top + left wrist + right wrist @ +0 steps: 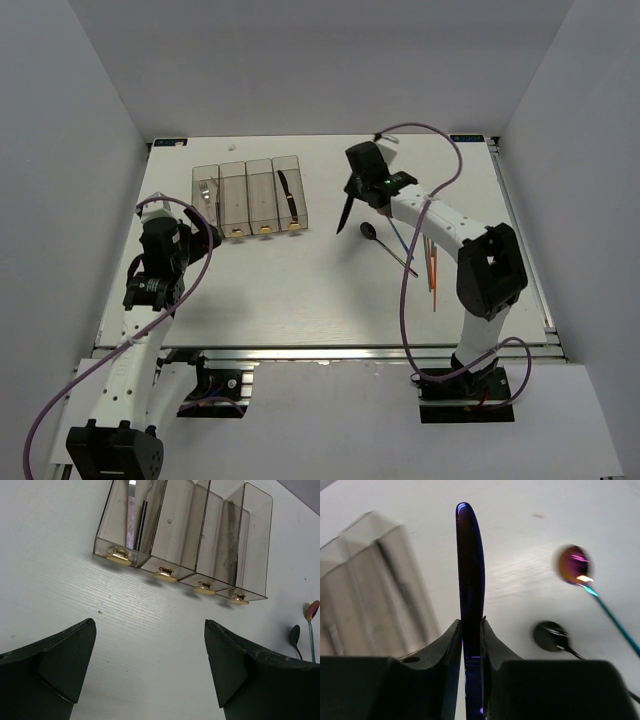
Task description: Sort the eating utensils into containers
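Note:
The containers (248,195) are a row of clear bins with gold tabs at the back left of the table; they also show in the left wrist view (200,535) and blurred in the right wrist view (365,590). A silver fork (131,515) lies in the leftmost bin, and a black knife (287,192) in the rightmost. My right gripper (470,622) is shut on the blue knife (469,565), held in the air right of the bins with its blade (345,213) pointing down-left. My left gripper (150,630) hangs open over bare table in front of the bins.
A dark spoon (368,230) and a pink-bowled spoon with a teal handle (574,565) lie on the table below the right gripper. Orange and green chopsticks (432,262) lie further right, near the right arm. Grey walls close in the table.

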Motion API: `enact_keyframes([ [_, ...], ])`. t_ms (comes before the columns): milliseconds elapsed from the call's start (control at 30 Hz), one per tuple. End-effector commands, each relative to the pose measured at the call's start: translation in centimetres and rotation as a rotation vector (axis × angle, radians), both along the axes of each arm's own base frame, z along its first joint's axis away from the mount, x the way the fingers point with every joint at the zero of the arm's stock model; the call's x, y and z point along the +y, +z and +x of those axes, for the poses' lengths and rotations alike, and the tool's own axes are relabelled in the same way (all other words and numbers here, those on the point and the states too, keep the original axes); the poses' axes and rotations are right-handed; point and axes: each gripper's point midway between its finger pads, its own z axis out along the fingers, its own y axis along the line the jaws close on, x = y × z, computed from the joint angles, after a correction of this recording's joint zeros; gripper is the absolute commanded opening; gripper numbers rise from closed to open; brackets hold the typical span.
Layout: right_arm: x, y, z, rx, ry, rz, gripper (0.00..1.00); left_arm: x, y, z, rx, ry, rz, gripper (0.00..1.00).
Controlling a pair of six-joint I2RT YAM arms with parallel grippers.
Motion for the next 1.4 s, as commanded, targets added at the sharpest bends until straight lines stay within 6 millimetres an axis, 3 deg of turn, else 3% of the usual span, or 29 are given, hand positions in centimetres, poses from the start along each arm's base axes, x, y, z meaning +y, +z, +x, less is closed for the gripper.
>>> enact_keyframes([
  [0,8.3,5.9,3.2,-0.272,0.348,-0.005,0.00,0.1,0.5,-0.1,-0.019,0.003,0.012,0.98],
  [133,11.0,7.1,5.0,-0.326,0.423,-0.014,0.00,0.1,0.7,-0.1,-0.029,0.000,0.010,0.98],
  [167,11.7,8.7,5.5,-0.385,0.433,0.012,0.00,0.0,0.6,0.0,-0.026,-0.004,0.008,0.98],
  [200,12.3,9.1,5.6,-0.409,0.458,0.024,0.00,-0.1,0.3,0.1,-0.017,-0.010,0.007,0.98],
  [267,13.0,10.6,6.3,-0.489,0.461,0.055,0.00,-0.3,0.2,0.2,-0.008,-0.016,0.005,0.98],
  [500,15.7,12.8,7.6,-0.640,0.480,0.115,0.00,-0.9,-0.2,0.3,-0.005,-0.048,-0.010,0.98],
  [533,16.1,11.5,8.2,-0.624,0.482,0.107,0.00,-1.0,-0.2,0.3,-0.004,-0.052,-0.010,0.98],
  [667,17.9,11.0,8.9,-0.655,0.505,0.091,0.00,-1.3,-0.2,0.3,-0.002,-0.062,-0.010,0.98],
  [800,19.4,8.9,9.8,-0.655,0.534,0.031,0.00,-1.3,0.0,0.2,-0.009,-0.067,-0.010,0.98],
  [1233,19.9,2.6,8.4,-0.565,0.596,-0.047,0.00,-1.3,0.5,0.0,-0.025,-0.061,-0.008,0.98],
  [1367,19.9,2.6,7.9,-0.563,0.607,-0.055,0.00,-1.3,0.4,0.0,-0.023,-0.062,-0.006,0.98],
])
